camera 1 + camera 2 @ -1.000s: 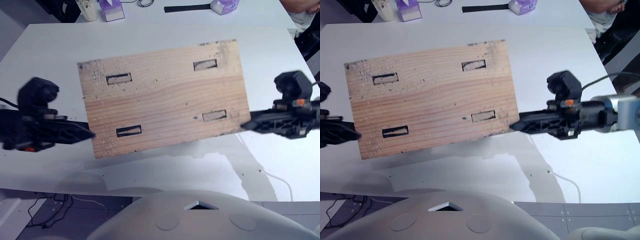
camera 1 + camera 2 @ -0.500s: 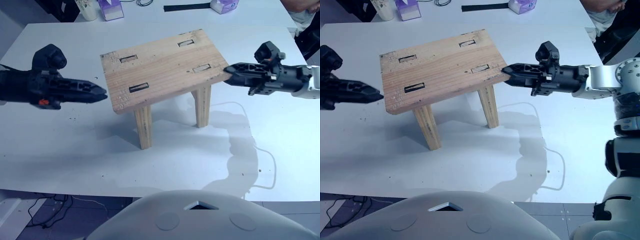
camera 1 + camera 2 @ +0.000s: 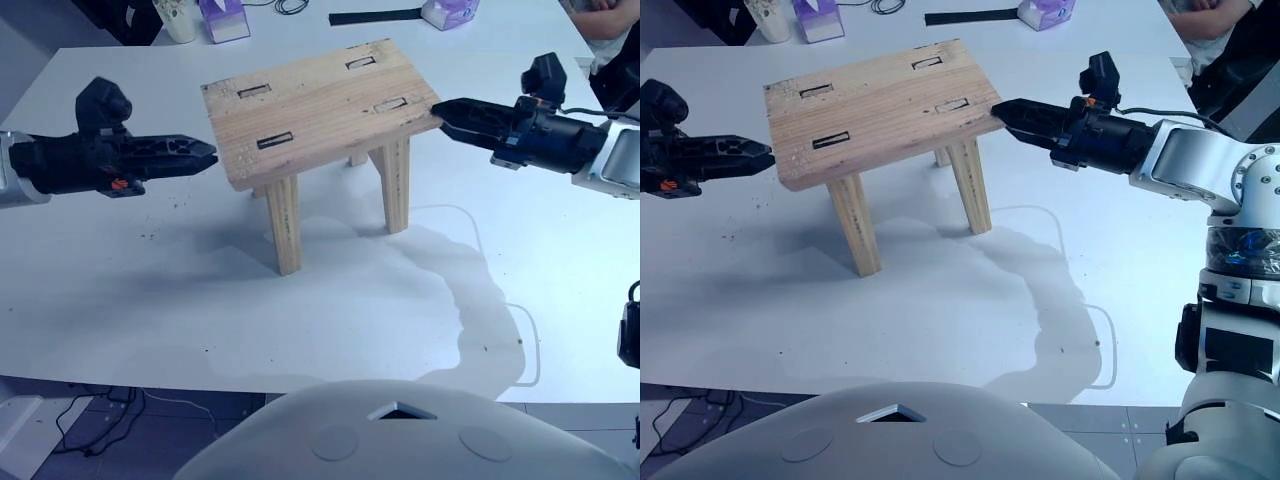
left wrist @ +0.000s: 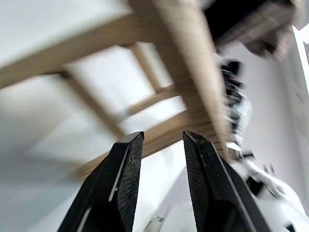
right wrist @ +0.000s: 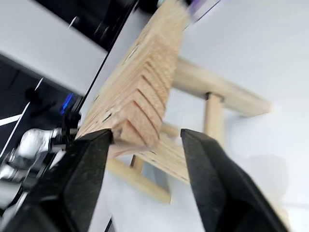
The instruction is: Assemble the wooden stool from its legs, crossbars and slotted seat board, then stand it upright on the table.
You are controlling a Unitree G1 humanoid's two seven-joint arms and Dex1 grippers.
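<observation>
Left gripper (image 3: 212, 152) and right gripper (image 3: 437, 107) parted, empty, right perhaps grazing stool (image 3: 320, 110) on white table (image 3: 150, 290), boxes (image 3: 222, 18) behind

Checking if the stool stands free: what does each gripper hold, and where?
Left gripper: nothing, open beside the pale wooden stool's seat board. Right gripper: open around its end, contact unclear.

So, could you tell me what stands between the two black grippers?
The upright pale wooden stool, with left gripper and right gripper flanking it, in both eye views.
</observation>
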